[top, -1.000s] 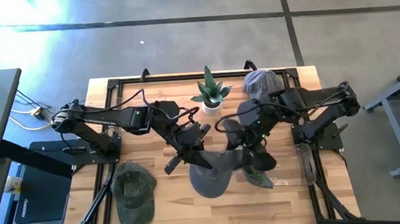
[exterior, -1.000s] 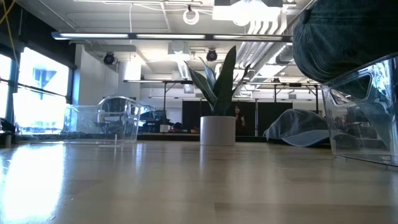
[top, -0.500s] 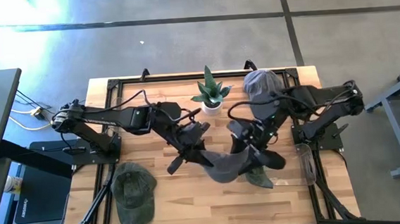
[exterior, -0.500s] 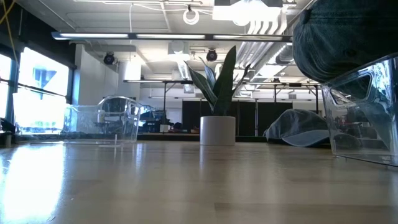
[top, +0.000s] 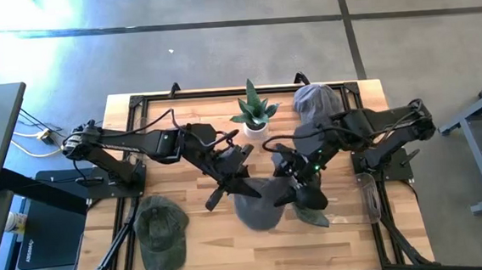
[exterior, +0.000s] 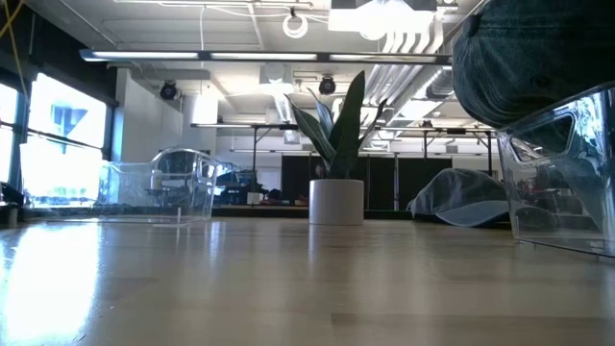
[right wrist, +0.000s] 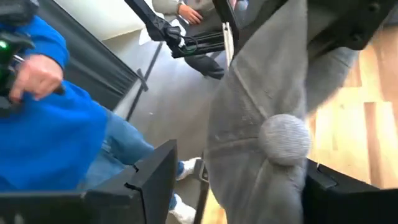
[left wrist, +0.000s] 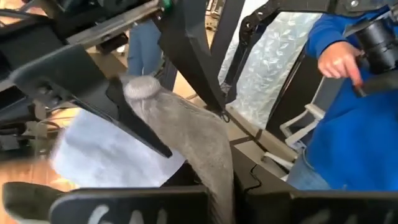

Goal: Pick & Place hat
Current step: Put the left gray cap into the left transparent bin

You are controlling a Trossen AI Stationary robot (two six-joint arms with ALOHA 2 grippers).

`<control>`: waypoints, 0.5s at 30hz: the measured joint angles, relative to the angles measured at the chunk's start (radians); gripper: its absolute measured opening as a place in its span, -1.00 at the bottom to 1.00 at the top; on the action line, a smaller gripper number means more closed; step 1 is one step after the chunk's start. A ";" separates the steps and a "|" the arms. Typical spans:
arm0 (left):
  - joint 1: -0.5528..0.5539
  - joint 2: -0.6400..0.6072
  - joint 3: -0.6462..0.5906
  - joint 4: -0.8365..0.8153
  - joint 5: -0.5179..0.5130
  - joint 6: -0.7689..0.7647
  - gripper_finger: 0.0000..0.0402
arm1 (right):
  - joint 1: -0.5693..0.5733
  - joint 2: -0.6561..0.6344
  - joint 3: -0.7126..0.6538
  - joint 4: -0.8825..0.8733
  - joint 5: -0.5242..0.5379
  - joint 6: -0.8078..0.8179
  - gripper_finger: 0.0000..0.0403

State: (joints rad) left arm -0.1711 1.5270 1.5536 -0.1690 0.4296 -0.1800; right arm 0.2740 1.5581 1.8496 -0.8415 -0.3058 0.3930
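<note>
Even daylight over the high view, pale glare on the floor [top: 39,47] at upper left, soft shadows under the arms, low view backlit by ceiling lamps [exterior: 296,23], tabletop [exterior: 240,288] sheen, near foreground soft, both wrist views motion-blurred

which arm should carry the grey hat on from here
Probably the left: its pincer is shut on the grey hat. The right pincer stands open beside the hat, gripping nothing.
</note>
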 joint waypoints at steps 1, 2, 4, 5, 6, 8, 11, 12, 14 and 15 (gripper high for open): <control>0.000 -0.007 0.000 -0.013 -0.006 0.010 -1.00 | 0.005 0.000 0.000 -0.004 0.019 -0.008 0.07; -0.001 -0.016 -0.001 -0.028 -0.008 0.016 -1.00 | 0.010 0.000 0.000 -0.017 0.034 -0.017 0.06; -0.001 -0.023 0.001 -0.018 -0.009 0.019 -1.00 | 0.022 -0.002 0.000 -0.058 0.076 -0.034 0.05; -0.001 -0.024 0.001 -0.018 -0.014 0.019 -1.00 | 0.028 -0.003 -0.002 -0.078 0.097 -0.038 0.05; -0.001 -0.023 0.001 -0.019 -0.017 0.019 -1.00 | 0.032 -0.005 -0.019 -0.072 0.108 -0.042 0.05; -0.002 -0.019 0.000 -0.028 -0.017 0.019 -1.00 | 0.040 -0.022 -0.082 -0.010 0.107 -0.044 0.06; -0.002 -0.021 0.000 -0.038 -0.019 0.019 -1.00 | 0.049 -0.061 -0.225 0.167 0.066 -0.033 0.05; -0.002 -0.021 0.000 -0.049 -0.021 0.019 -1.00 | 0.049 -0.080 -0.277 0.235 0.055 -0.022 0.04; -0.002 -0.021 0.000 -0.067 -0.022 0.019 -1.00 | 0.052 -0.126 -0.375 0.372 0.045 0.019 0.03; -0.002 -0.021 0.000 -0.073 -0.022 0.019 -1.00 | 0.053 -0.150 -0.420 0.426 0.047 0.043 0.02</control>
State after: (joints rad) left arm -0.1728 1.5063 1.5536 -0.2419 0.4078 -0.1608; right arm 0.3270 1.4084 1.4293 -0.4153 -0.2588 0.4363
